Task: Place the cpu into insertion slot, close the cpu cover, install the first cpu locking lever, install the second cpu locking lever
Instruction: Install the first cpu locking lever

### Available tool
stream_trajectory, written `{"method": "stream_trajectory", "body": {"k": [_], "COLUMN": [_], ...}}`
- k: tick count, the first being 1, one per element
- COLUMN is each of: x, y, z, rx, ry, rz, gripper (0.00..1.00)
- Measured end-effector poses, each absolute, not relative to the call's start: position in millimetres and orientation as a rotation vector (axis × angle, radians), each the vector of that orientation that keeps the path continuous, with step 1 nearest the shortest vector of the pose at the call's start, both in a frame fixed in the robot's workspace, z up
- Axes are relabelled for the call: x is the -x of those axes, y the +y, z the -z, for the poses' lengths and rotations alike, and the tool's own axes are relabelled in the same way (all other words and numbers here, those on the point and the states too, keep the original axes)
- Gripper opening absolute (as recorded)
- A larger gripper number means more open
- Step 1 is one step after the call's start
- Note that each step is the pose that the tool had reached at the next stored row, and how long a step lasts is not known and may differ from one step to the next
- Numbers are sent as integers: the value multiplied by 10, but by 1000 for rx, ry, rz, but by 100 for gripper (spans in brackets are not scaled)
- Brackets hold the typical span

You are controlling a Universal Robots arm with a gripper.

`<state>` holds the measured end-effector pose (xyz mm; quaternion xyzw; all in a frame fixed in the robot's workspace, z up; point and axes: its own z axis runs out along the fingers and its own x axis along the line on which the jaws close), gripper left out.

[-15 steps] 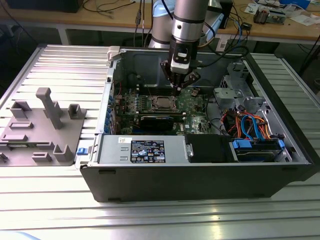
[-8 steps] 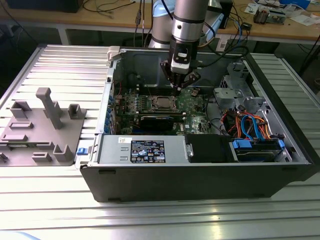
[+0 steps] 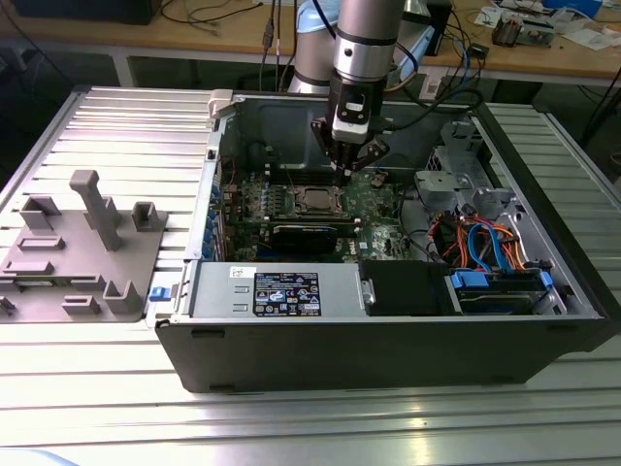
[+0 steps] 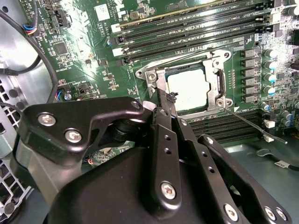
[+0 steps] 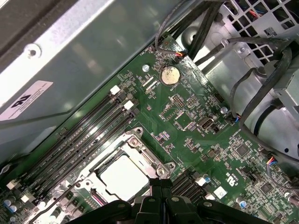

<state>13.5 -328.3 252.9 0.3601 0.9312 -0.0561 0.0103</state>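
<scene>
Black gripper (image 4: 164, 100) linkage crowded the foreground of the second wrist view, its two slim fingers (image 4: 163, 121) pressed together into one narrow tip with nothing held between them. That tip sat at the edge of the socket, touching or just above the silver frame at the corner nearest the arm. Beyond it the cpu (image 4: 189, 88) lay flat in the insertion slot (image 4: 150, 77) of the green motherboard (image 4: 88, 56), its pale metal top showing through the square window of the cpu cover (image 4: 218, 84), which lay down over the chip. A thin wire lever (image 4: 252, 123) slanted away from one socket corner, raised off the board rather than tucked in. Long black memory slots (image 4: 187, 25) ran beside the socket. In the exterior view the arm (image 3: 367, 39) reached down into the open computer case (image 3: 388, 340), the gripper just beside the socket, and a grey plastic fixture (image 3: 82, 248) stood well apart on the ribbed metal table (image 3: 116, 126), toward the exterior view's left
</scene>
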Motion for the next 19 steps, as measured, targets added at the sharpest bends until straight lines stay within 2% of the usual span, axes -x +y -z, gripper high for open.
{"method": "stream_trajectory", "body": {"k": [19], "x": [-135], "y": [-3283], "z": [-2529], "rx": [-1098], "ry": [2915], "rz": [175], "gripper": [11]}}
